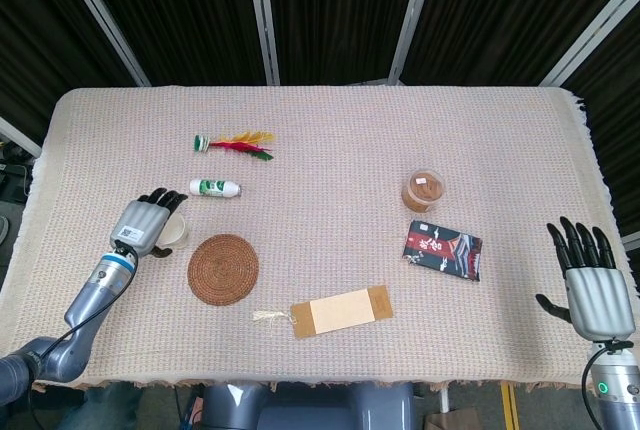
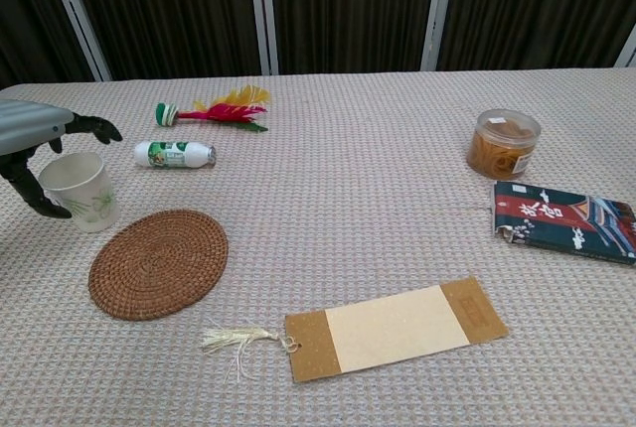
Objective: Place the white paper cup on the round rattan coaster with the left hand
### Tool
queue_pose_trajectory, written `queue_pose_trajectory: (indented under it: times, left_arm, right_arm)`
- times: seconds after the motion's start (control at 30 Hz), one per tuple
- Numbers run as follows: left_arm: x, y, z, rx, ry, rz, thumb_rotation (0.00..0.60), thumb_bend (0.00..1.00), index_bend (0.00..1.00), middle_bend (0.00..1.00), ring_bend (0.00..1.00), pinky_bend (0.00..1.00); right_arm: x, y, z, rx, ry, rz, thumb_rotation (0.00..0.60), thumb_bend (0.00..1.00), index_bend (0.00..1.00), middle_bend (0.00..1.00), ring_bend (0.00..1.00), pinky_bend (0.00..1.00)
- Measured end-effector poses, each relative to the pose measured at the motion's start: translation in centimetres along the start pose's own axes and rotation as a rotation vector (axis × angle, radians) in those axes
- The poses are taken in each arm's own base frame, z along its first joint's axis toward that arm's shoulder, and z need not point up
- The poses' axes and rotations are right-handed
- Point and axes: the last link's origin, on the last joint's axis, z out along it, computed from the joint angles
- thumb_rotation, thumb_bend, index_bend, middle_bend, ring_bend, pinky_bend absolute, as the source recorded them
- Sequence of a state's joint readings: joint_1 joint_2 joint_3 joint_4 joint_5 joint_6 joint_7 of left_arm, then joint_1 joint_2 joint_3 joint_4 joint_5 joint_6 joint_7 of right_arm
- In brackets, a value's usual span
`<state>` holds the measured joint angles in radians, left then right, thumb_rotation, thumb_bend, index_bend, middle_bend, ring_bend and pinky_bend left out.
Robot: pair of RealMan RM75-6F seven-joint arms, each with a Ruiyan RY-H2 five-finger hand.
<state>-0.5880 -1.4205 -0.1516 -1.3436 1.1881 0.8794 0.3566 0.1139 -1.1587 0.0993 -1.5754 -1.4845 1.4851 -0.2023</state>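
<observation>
The left hand [image 1: 146, 222] is stretched forward on its arm, fingers [image 2: 94, 128] apart and slightly curved, holding nothing. The right hand [image 1: 590, 286] is held level with its fingers spread, also holding nothing.
</observation>
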Motion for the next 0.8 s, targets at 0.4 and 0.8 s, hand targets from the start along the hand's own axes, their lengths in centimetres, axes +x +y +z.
queue_pose_trajectory:
  times: [0.4,0.8]
  left_arm:
    - [0.3,-0.1,0.6,0.004,0.015,-0.049,0.6,0.11,0.44,0.43,0.33,0.45]
    - [4.0,1.7,-1.6,-0.082,0.097,-0.136,0.6,0.08,0.43,0.43,0.33,0.45]
  right_arm:
    - [-0.1,0.0,0.2,0.002,-0.003,0.006,0.6,0.0,0.0,0.0,0.0,0.0]
    - [0.2,0.0,0.1,0.01,-0.002,0.028,0.6,0.0,0.0,0.0,0.0,0.0]
